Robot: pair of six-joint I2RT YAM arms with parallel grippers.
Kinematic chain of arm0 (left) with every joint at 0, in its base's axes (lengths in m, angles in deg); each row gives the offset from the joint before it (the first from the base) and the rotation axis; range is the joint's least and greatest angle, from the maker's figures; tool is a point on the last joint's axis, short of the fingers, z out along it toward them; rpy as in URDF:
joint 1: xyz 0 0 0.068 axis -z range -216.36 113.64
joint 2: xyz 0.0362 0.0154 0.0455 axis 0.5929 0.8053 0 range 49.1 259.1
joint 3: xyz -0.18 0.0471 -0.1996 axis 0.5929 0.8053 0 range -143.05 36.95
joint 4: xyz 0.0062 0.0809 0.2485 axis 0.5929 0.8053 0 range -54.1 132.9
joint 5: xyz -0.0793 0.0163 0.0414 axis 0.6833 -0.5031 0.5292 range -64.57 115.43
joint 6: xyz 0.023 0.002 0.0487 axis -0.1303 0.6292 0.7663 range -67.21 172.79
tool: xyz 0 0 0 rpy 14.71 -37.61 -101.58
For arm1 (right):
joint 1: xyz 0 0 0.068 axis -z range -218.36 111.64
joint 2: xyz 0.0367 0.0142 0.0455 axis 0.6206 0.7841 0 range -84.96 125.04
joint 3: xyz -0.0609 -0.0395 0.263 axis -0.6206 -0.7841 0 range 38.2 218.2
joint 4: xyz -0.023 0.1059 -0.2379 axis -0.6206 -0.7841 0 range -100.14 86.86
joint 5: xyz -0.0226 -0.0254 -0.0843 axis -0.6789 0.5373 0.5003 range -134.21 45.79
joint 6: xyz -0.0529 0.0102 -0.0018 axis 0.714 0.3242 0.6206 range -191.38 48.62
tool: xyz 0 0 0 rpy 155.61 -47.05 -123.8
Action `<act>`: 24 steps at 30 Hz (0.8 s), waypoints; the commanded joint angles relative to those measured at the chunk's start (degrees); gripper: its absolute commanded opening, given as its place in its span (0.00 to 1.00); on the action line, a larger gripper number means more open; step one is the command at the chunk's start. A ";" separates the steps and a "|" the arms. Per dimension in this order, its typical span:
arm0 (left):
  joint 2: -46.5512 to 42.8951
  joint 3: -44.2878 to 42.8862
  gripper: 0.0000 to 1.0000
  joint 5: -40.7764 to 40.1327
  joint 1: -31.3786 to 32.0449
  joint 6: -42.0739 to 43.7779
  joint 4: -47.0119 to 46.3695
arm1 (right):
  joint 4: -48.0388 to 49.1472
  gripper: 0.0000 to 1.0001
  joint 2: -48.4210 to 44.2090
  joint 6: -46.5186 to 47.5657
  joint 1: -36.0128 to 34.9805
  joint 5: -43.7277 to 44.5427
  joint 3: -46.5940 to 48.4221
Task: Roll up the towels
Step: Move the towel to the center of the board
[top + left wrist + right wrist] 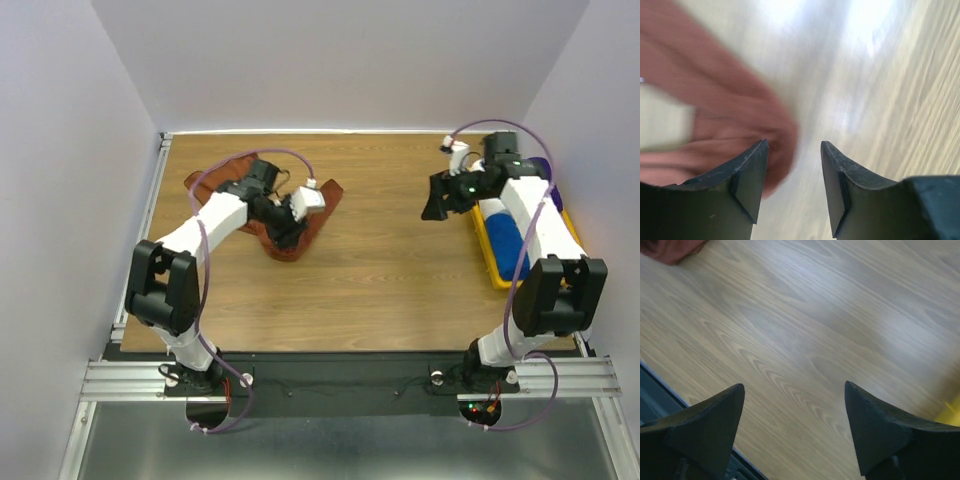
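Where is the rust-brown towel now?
In the top view, the rust-brown towel lies bunched on the left half of the table, beneath the left end effector.

A towel (322,192) lies on the worktop (380,280) at its left rear, under the left hand (285,228). A tray (484,245) holding rolled towels (505,240) sits at the right edge, with the right hand (437,200) just left of it.

This looks like a robot lab, in a small test booth. A wooden table (380,270) sits in the middle. Plain white walls (350,60) stand close behind it and at both its sides. A left arm (215,218) and a right arm (545,225) are bolted to a metal rail (340,378) along the table's near edge. Purple cables (275,152) loop over them.
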 commanded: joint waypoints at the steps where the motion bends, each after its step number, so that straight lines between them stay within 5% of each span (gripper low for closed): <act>1: -2.52 -7.86 0.53 6.90 -6.79 -4.47 2.96 | 7.44 0.80 3.22 -4.07 -9.40 1.89 1.52; 6: 2.13 -10.68 0.53 9.19 -17.08 -7.72 0.94 | 13.34 0.78 10.86 -8.83 -18.83 5.41 5.64; 10: 5.12 -12.00 0.56 0.16 -22.44 -14.75 -8.63 | 18.52 0.77 19.82 -14.62 -24.46 8.40 11.79; 17: 15.14 -19.47 0.54 -13.29 -26.58 -18.37 -13.39 | 19.85 0.77 37.49 -20.43 -30.70 9.54 31.55; 24: 22.43 -21.15 0.52 -17.97 -26.76 -17.31 -11.64 | 23.28 0.80 47.78 -24.91 -33.95 12.62 38.25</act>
